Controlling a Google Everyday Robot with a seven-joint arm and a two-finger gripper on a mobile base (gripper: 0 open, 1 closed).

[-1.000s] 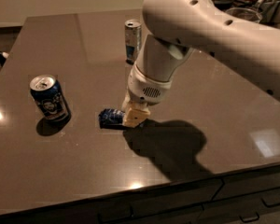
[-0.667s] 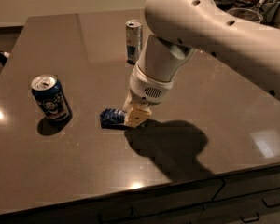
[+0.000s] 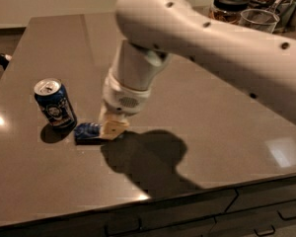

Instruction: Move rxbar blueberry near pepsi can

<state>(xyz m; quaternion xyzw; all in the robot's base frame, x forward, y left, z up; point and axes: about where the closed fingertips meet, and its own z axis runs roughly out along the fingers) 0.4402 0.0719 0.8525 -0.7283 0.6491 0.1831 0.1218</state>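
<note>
Dark tabletop (image 3: 212, 132): hand (image 3: 112, 130) clamped on rxbar blueberry (image 3: 86, 132), now just beside pepsi can (image 3: 54, 102), earlier well apart.

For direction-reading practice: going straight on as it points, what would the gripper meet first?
The gripper, low over the table, points down: likely the rxbar blueberry first, though depth is unclear.

The end effector (image 3: 112, 128), down on the rxbar blueberry (image 3: 86, 131), hides one end; the arm (image 3: 212, 38) runs off-frame.

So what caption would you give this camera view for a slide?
Robot hand down at the rxbar blueberry, which lies on the dark table close beside the pepsi can.
</note>
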